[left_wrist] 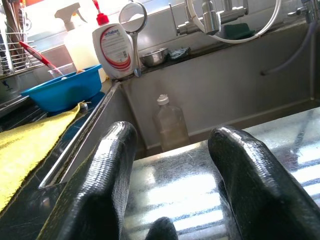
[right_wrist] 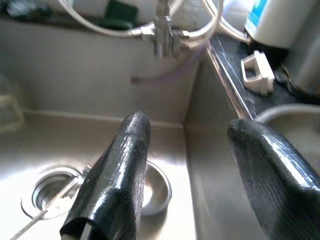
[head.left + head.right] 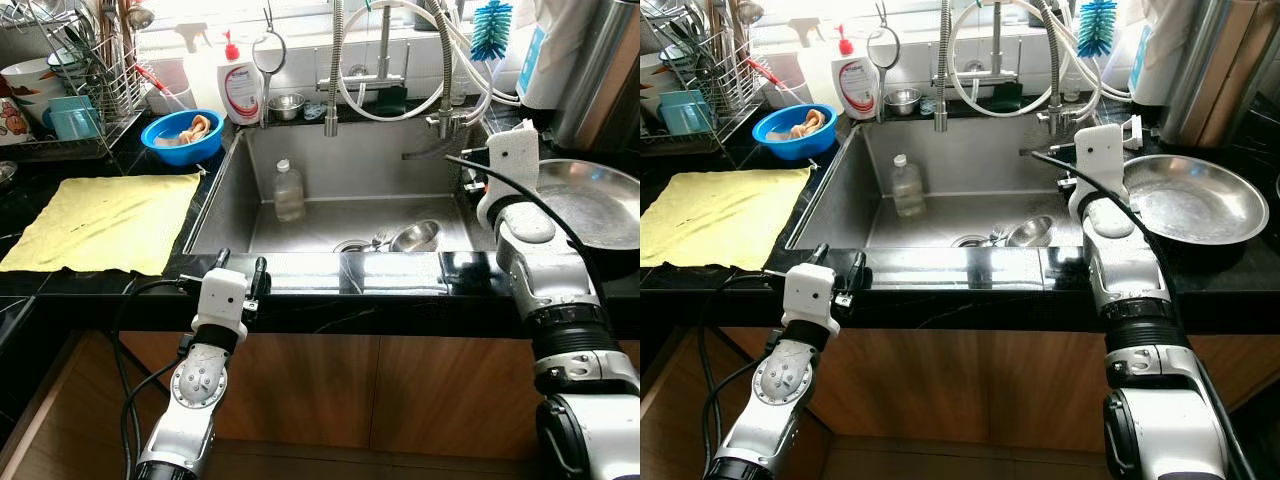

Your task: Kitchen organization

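Right wrist view: right gripper [image 2: 187,172] fingers apart above sink [image 3: 330,160], over small steel bowl [image 2: 152,187] by drain; left gripper [image 1: 172,185] apart at sink front edge. Bowl light, stiff, slippery: pinch rim

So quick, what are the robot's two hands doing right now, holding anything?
Left gripper: open, holding nothing, at the sink's front edge.
Right gripper: open, holding nothing, above the small steel bowl in the sink.
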Robot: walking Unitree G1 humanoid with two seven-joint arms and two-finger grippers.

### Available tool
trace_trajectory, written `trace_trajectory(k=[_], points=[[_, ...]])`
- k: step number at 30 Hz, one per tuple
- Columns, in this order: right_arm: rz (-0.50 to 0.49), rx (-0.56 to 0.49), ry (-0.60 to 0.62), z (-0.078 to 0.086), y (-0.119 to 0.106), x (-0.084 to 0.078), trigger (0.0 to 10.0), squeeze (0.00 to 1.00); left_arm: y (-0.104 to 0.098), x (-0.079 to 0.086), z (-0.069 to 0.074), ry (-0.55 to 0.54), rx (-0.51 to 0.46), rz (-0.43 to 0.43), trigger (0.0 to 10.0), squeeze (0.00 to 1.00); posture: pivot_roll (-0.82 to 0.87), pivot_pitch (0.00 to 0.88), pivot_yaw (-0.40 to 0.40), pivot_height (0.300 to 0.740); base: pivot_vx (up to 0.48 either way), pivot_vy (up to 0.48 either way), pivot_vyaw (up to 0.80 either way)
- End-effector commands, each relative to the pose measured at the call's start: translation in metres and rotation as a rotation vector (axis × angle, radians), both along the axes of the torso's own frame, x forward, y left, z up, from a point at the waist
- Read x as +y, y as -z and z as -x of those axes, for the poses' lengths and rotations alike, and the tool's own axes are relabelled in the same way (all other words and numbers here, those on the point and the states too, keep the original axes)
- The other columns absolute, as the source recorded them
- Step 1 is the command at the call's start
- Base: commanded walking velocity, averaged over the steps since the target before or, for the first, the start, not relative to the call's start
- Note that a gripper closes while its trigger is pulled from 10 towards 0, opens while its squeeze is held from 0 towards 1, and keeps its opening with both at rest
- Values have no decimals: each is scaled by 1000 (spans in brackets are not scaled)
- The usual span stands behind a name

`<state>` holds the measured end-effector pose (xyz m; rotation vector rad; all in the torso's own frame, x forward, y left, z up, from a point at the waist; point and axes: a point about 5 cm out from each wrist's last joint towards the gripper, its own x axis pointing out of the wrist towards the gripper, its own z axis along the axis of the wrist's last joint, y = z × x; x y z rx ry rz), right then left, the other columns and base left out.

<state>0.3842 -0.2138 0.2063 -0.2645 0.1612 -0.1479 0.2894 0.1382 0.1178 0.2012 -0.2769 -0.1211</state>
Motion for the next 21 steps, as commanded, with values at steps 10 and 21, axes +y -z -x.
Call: trace_trajectory(k=[10, 21], points=[[66, 5, 55, 6, 0, -3, 10000, 0, 17, 0, 1, 15, 92, -34, 10000, 0, -134, 0, 82, 740, 0, 0, 0], [59, 34, 171, 10, 9, -16, 10000, 0, 18, 0, 1, 19, 97, -35, 10000, 0, -131, 0, 86, 740, 0, 0, 0]])
